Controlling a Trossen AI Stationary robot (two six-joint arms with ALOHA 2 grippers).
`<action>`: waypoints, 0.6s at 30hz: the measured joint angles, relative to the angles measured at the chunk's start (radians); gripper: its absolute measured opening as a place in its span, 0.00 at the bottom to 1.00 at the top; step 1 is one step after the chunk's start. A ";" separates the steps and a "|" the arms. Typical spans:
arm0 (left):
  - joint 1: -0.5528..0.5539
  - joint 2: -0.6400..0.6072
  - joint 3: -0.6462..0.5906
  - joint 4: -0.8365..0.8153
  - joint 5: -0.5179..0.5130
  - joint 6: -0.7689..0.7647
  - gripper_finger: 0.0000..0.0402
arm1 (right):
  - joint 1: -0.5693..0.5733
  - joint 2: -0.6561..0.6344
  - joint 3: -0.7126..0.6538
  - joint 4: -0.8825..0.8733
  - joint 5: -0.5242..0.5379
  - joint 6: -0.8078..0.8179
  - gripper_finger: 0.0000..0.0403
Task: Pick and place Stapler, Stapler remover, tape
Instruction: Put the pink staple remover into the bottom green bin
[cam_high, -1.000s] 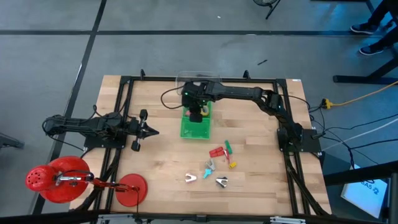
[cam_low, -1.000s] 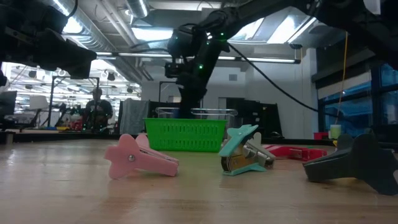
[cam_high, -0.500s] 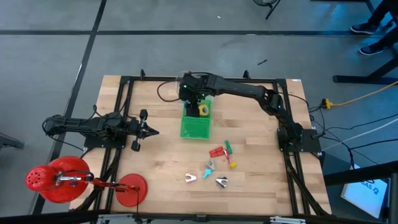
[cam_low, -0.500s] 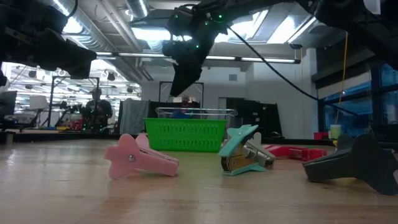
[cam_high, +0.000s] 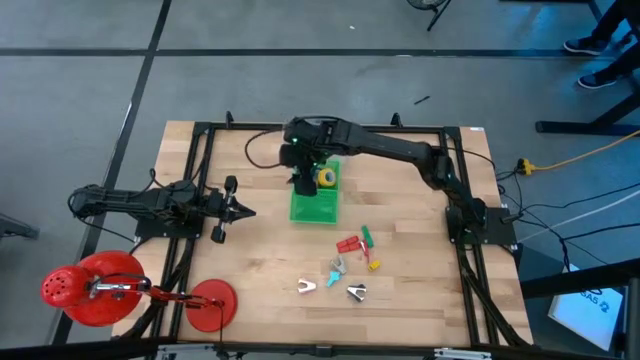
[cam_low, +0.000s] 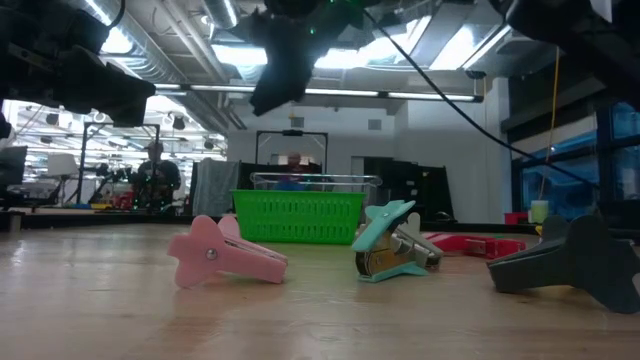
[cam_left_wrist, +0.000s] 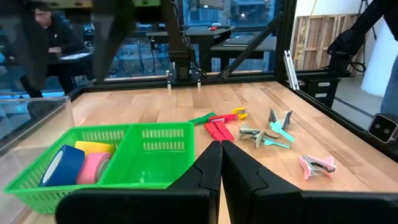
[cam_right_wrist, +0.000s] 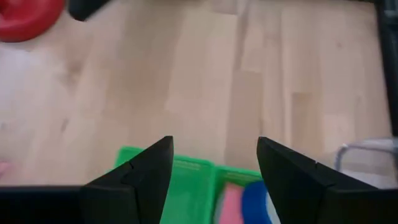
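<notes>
Lying binned: blue, yellow, pink tape (cam_left_wrist: 78, 163)

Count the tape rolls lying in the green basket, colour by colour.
Blue tape roll: 1
Yellow tape roll: 1
Pink tape roll: 1
Total: 3, all in the same compartment of the green basket.

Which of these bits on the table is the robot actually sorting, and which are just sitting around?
Part of the job:
tape rolls in the green basket
red stapler
claw-shaped staple removers
right gripper, jaws open above the basket

Just lying about:
red discs
clear container
</notes>
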 joint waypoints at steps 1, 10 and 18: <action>0.000 0.000 0.000 0.000 0.000 0.000 0.01 | 0.007 0.000 0.004 -0.003 -0.005 0.000 0.58; 0.000 0.000 0.000 0.000 0.000 0.000 0.02 | 0.058 0.000 0.006 -0.024 -0.097 0.010 0.58; 0.000 0.000 0.000 0.000 0.000 0.000 0.01 | 0.080 0.000 -0.017 -0.089 -0.126 0.021 0.59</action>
